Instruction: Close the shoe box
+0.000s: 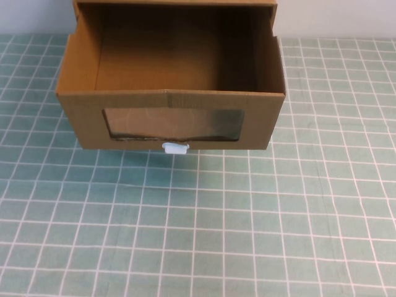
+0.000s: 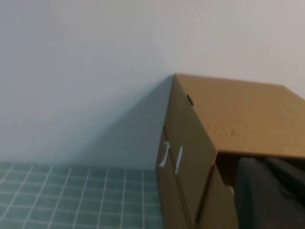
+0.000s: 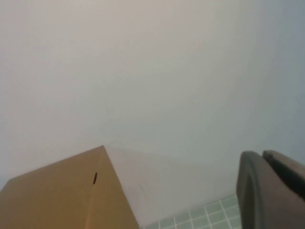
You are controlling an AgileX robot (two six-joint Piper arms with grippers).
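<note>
The shoe box (image 1: 80, 117) is brown cardboard, and its drawer is pulled far out of the outer sleeve (image 1: 176, 3) towards me. The drawer is empty. Its front panel has a clear window (image 1: 173, 124) with a small white pull tab (image 1: 175, 147) just below it. Neither gripper shows in the high view. In the left wrist view, my left gripper (image 2: 264, 161) is beside the sleeve's side (image 2: 183, 152), its dark fingers together. In the right wrist view, my right gripper (image 3: 262, 153) is raised off the box's top corner (image 3: 71, 191), its fingers together and holding nothing.
The box stands on a green mat with a white grid (image 1: 247, 235) that stretches out in front of the drawer and to both sides. A plain pale wall (image 3: 143, 71) rises behind the box.
</note>
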